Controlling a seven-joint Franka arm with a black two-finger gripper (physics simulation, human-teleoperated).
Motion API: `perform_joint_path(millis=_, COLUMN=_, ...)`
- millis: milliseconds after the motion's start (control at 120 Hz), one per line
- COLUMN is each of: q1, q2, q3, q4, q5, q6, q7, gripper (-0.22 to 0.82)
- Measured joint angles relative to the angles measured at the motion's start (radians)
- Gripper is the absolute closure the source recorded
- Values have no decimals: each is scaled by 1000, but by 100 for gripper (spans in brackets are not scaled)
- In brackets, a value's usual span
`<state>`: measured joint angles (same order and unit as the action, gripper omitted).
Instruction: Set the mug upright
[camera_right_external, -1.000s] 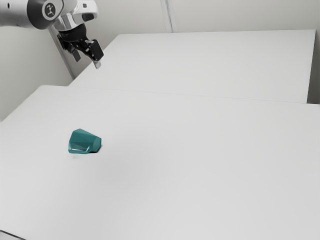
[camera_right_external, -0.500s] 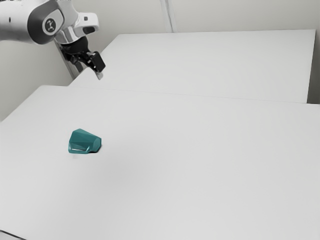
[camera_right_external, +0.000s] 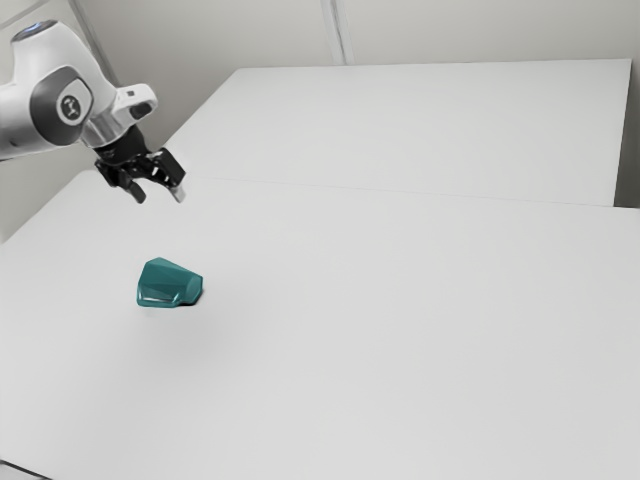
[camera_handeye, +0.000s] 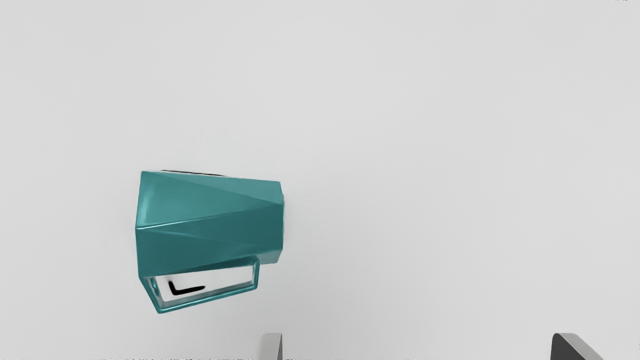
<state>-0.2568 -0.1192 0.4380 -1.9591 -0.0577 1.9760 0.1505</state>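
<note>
In the exterior view the arm is cut by the left edge, and in the wrist view I see of the fingers only their tips, cut by the border. The inside of the mug is hidden from both cameras. Through its handle a dark bent mark appears, and I cannot tell what it is. The mug lies on its side on the white table; its long axis goes roughly parallel to the line between the two fingertips. The wide end points to the exterior view's left, the narrow end to the right, and the handle is on the side toward the fingers. The gripper is above the table, apart from the mug, with its fingers standing wide apart. The mug is nearer to the table's edge at the exterior view's left; toward the right, the bare surface extends broadly.
</note>
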Motion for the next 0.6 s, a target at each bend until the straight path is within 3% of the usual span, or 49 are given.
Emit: perform_joint_path(millis=600, q1=5, q2=85, q3=214, q4=-55, q5=-375, q6=39, q7=209, gripper=2)
